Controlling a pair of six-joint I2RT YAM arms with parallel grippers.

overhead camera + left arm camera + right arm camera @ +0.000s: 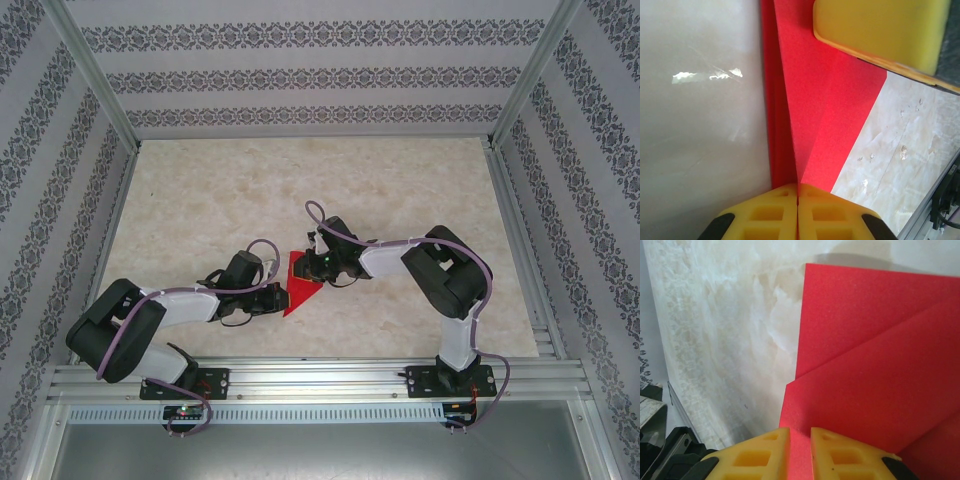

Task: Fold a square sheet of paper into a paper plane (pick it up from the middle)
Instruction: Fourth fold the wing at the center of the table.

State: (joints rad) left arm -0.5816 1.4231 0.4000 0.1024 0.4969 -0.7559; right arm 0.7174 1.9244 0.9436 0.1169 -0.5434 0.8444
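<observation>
Your bench (250, 190) is pale, marbled beige, closed in by patterned walls (300, 75) and an aluminium rail (320, 380) at the near edge; the square sheet of paper (298, 287), red and partly folded, lies near the middle between both arms. Your left hand (797, 200) is clamped tight on a raised crease of the sheet (830, 125); your right hand (800, 445) sits at the sheet's edge (875, 365) with a narrow slit between its fingers, and whether it nips the paper is unclear. From above, the left hand is at the sheet's left edge and the right hand covers part of the sheet; its far side runs out of the right wrist view.
</observation>
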